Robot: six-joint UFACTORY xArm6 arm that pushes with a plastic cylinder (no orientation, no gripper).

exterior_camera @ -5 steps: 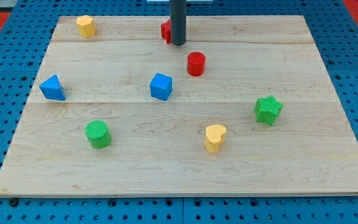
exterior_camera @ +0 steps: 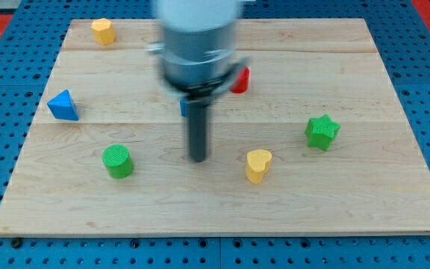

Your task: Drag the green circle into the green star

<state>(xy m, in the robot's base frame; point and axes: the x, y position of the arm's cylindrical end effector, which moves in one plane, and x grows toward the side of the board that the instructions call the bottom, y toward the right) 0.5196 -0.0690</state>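
The green circle [exterior_camera: 117,161] looks light, rigid and likely slides easily; my tip [exterior_camera: 198,158], with no pincer to clench, sits right of it and should push its left side toward the green star [exterior_camera: 322,131].

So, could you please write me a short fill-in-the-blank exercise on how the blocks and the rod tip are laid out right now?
1. My tip stands between the green circle and the yellow ____ block.
2. The green star lies toward the view's ____ side of the board.
3. The block at the view's far left is a blue ____.
4. The block nearest the board's top-left corner is coloured ____.

Missing words: heart; right; triangle; yellow
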